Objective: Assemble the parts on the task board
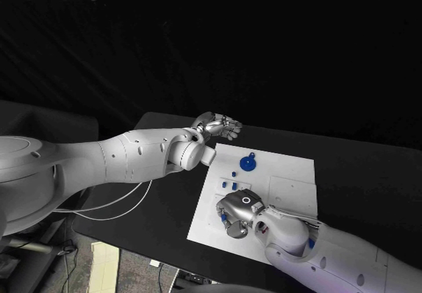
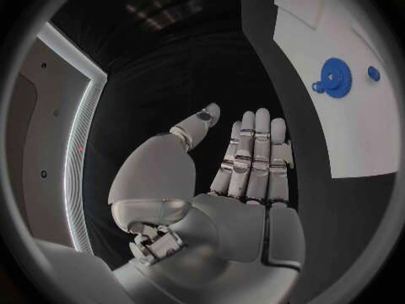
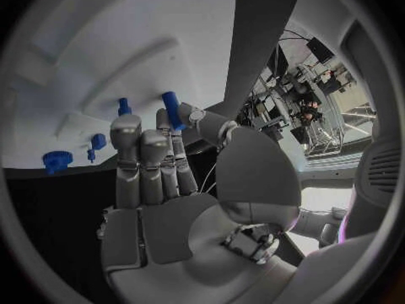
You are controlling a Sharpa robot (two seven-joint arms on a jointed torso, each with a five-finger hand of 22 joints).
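The white task board (image 1: 282, 183) lies in the middle of the table. A blue gear (image 1: 248, 163) sits near its far left corner, with small blue parts (image 1: 230, 181) just nearer to me. My right hand (image 1: 237, 210) hovers low over the board's near left part. In the right wrist view its thumb and a fingertip (image 3: 165, 123) pinch an upright blue peg (image 3: 172, 108); a second peg (image 3: 124, 106) stands beside it. My left hand (image 1: 217, 127) floats off the board's far left corner, fingers (image 2: 253, 148) straight and apart, holding nothing. The gear (image 2: 336, 68) lies nearer to me, to their right.
The board's right half (image 1: 294, 192) bears only shallow moulded recesses. Black table (image 1: 360, 171) surrounds the board on all sides. My left forearm (image 1: 132, 159) reaches across the table's left edge.
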